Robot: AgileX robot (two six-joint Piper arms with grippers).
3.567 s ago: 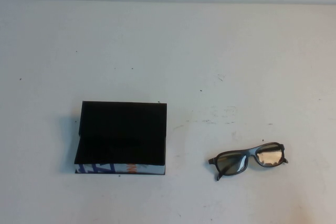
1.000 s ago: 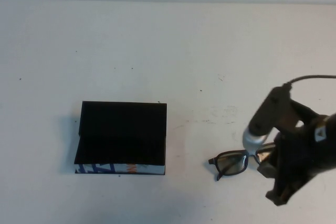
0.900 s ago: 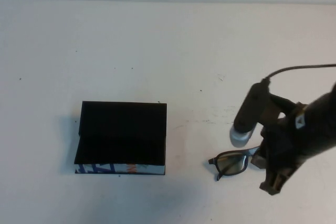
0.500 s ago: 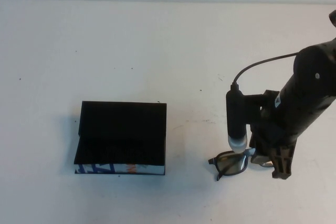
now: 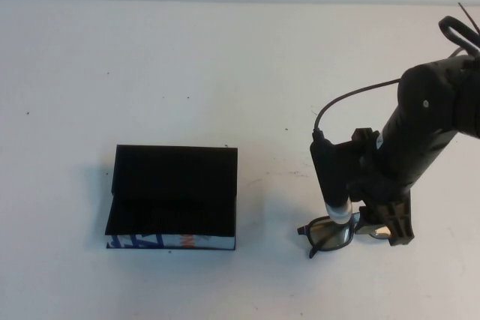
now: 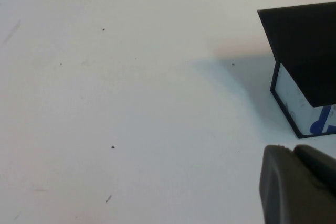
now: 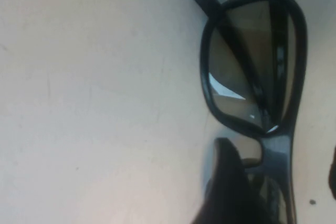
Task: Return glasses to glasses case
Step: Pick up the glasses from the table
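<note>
The glasses [image 5: 330, 233] lie on the white table at the front right, dark-framed with tinted lenses. My right gripper [image 5: 377, 228] is down over their right half, open, one finger on each side of the frame by the bridge. In the right wrist view the glasses [image 7: 252, 72] fill the right half of the picture, with the right gripper [image 7: 278, 182] astride the bridge and one finger [image 7: 227, 182] on the near side. The black glasses case [image 5: 174, 196] sits at the front left, its flap lid up. The left gripper [image 6: 299, 182] is shut, raised above the table.
The white table [image 5: 225, 65] has small dark specks and scuff marks. The right arm's cable [image 5: 352, 97] loops above the glasses. A bare gap of table lies between the case and the glasses.
The right arm came in from the front right, swung round and settled lower over the glasses' right half. The glasses and the case have not moved.
</note>
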